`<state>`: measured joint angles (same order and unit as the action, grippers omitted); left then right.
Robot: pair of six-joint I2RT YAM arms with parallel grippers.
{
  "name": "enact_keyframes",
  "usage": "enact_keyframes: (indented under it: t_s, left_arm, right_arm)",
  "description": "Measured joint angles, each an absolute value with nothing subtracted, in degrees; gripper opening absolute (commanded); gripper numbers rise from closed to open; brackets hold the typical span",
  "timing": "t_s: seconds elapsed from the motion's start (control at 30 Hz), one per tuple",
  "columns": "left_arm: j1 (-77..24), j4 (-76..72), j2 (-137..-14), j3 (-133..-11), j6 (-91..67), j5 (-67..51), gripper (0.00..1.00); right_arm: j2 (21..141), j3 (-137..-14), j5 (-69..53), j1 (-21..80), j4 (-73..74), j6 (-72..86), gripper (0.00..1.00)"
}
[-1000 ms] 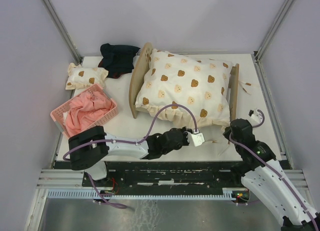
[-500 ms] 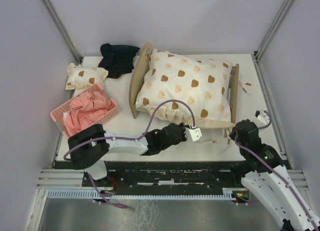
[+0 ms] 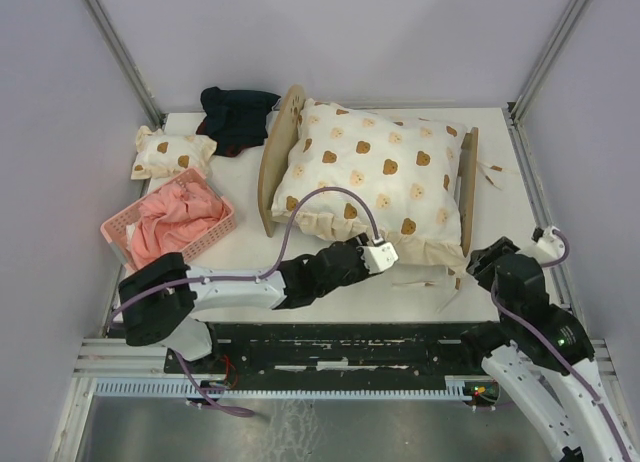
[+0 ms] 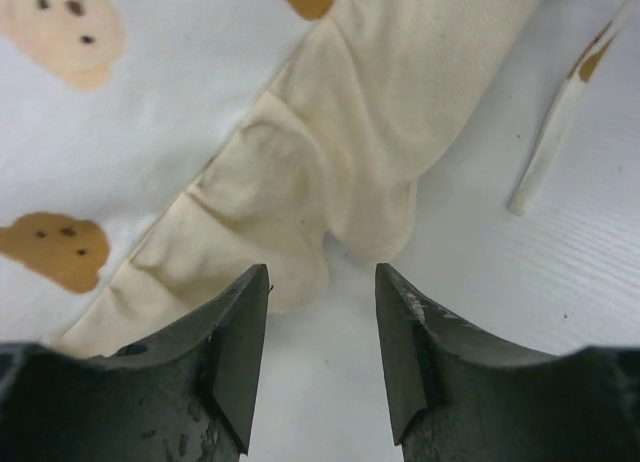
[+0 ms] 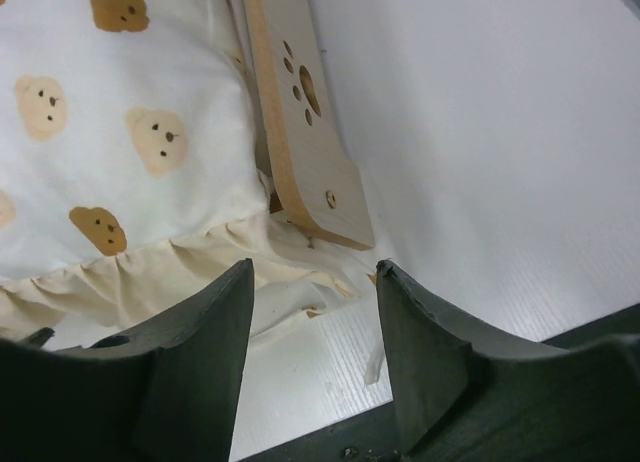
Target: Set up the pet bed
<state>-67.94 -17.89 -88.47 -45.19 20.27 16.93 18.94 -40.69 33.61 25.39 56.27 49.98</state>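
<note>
2 sets of jaws open and empty, left gripper (image 4: 320, 317) at the quilt frill (image 4: 300, 182), right gripper (image 5: 312, 282) by the low end board (image 5: 300, 132) of the pet bed (image 3: 268, 172) sitting mid-table (image 3: 250, 252); a careless advance could snag the frill and drag the bedding askew.

The pet bed (image 5: 300, 157) is pale, smooth, matt plywood, the quilt (image 3: 375, 172) over it soft cream woven cloth with a gathered frill, the worktop (image 5: 480, 162) matt white with a fine ribbed grain, and the left claw (image 4: 321, 312) and right claw (image 5: 313, 302) dull, scuffed black plastic.
</note>
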Motion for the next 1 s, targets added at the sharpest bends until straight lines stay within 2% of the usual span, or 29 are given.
enact_keyframes:
  t_s: [0.13, 0.23, 0.33, 0.57, 0.83, 1.0]
  left_arm:
    - [-67.83, -13.54, -85.78, -48.42, 15.73, 22.06, 0.64]
    - [-66.94, -9.72, -85.17, -52.29, 12.99, 26.55, 0.74]
    - [-63.51, -3.62, -84.01, -57.12, 9.39, 30.44, 0.76]
    - [-53.3, 6.02, -78.89, -62.81, 5.87, 37.67, 0.79]
    - [-43.11, 10.61, -73.45, -64.18, 4.08, 43.05, 0.81]
    - [-38.0, 11.33, -73.23, -64.36, 2.79, 41.23, 0.78]
  right_arm:
    - [19.07, -41.78, 31.64, 25.39, 55.4, 46.06, 0.66]
    - [20.99, -41.78, 29.63, 25.39, 54.52, 43.29, 0.74]
    - [23.46, -41.78, 27.16, 25.39, 53.41, 40.45, 0.85]
    - [26.06, -41.78, 21.96, 25.39, 51.46, 35.66, 1.0]
    - [26.59, -41.74, 17.98, 25.39, 49.19, 33.95, 0.99]
    - [28.01, -41.56, 16.29, 25.39, 47.86, 33.58, 0.99]
